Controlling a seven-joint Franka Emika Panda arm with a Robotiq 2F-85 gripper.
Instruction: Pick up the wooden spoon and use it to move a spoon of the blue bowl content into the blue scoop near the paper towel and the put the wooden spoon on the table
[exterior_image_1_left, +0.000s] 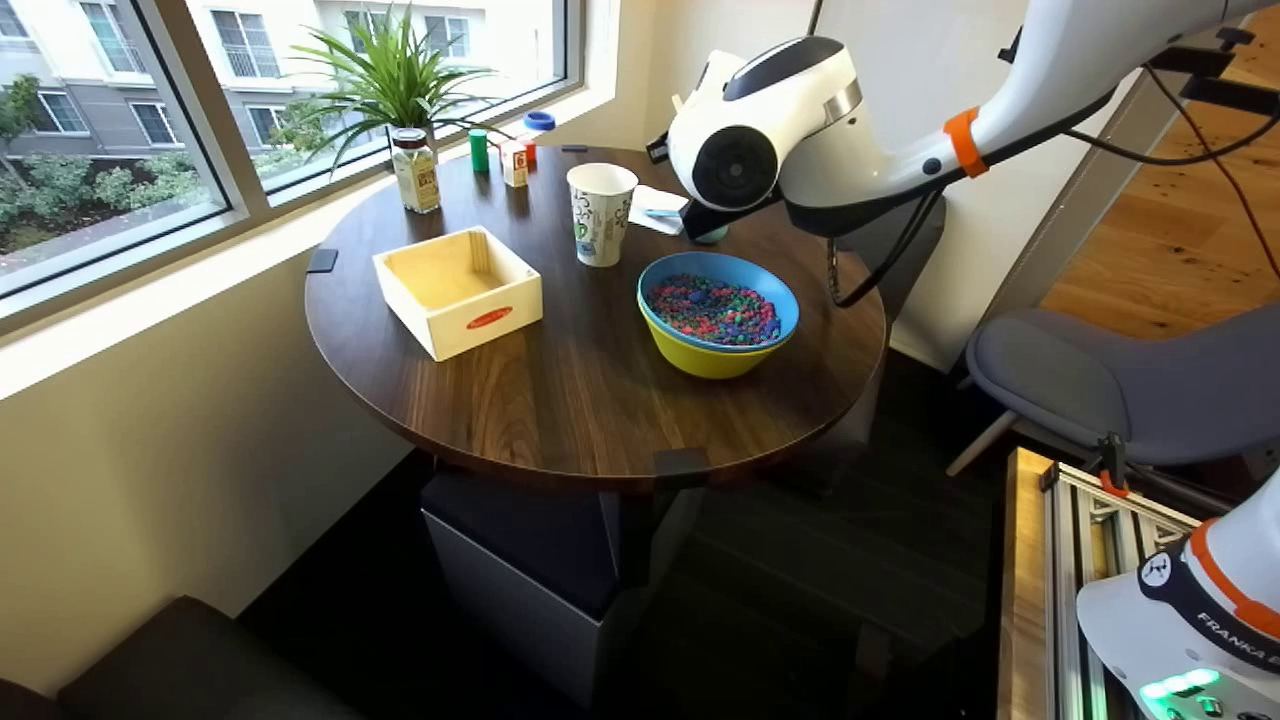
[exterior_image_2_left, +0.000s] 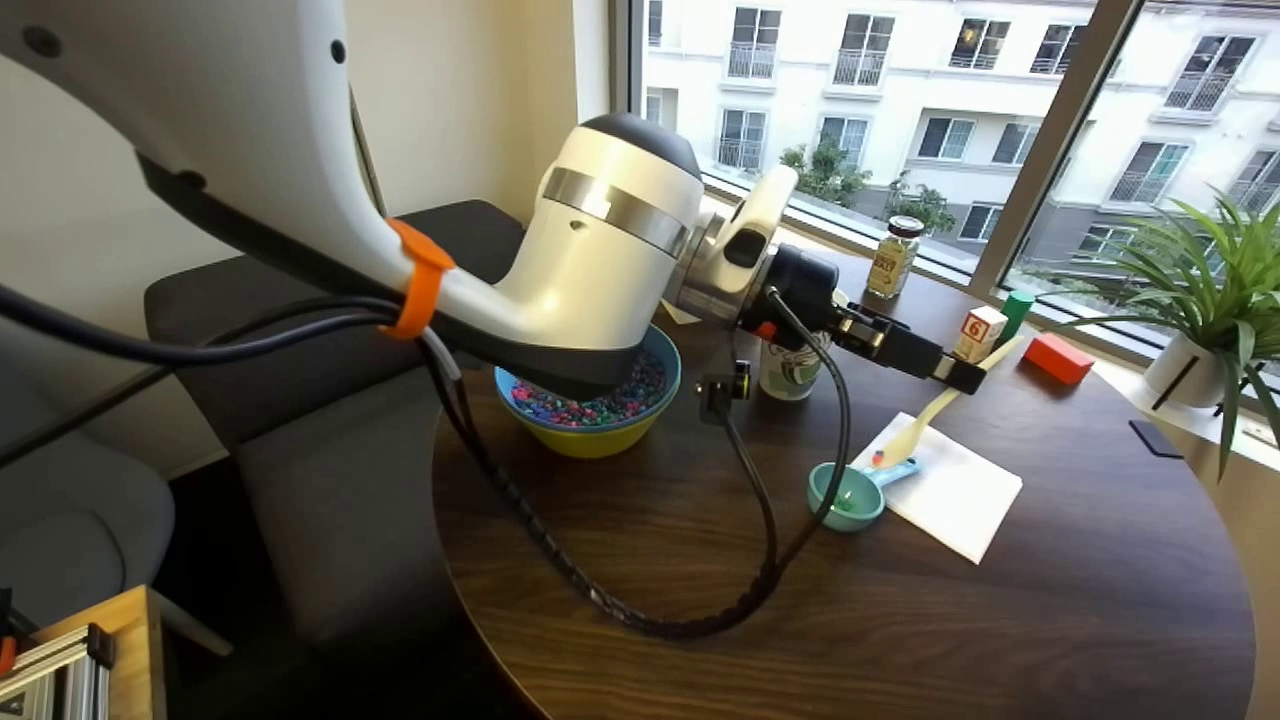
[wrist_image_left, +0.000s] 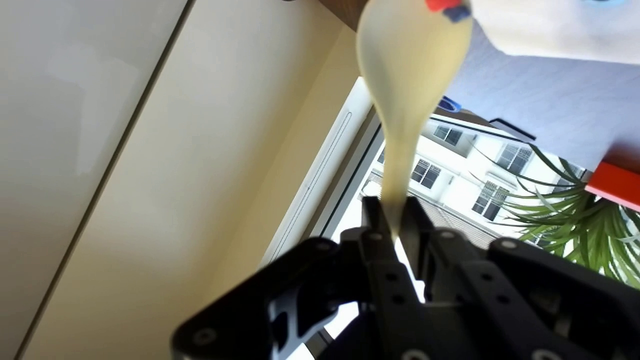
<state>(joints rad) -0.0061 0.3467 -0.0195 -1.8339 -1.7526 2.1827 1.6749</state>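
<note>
In the wrist view the top edge cuts off the tip of the wooden spoon (wrist_image_left: 404, 100) and part of the red bit (wrist_image_left: 442, 4) on it. Its other end cannot be made out between the blurred fingers (wrist_image_left: 371, 212) of the gripper (wrist_image_left: 393, 205), whose body runs off the bottom. The paper towel (wrist_image_left: 565, 35), clipped at upper right, is blurred. In an exterior view the arm (exterior_image_2_left: 610, 280), itself cropped at upper left, covers the upper left of the blue bowl (exterior_image_2_left: 673, 365) and much of its content (exterior_image_2_left: 645, 385). The green bits (exterior_image_2_left: 844, 503) in the blue scoop (exterior_image_2_left: 850, 521) are too small to count. In an exterior view the lettering in the red oval (exterior_image_1_left: 489, 317) on the wooden box (exterior_image_1_left: 447, 337) is illegible.
</note>
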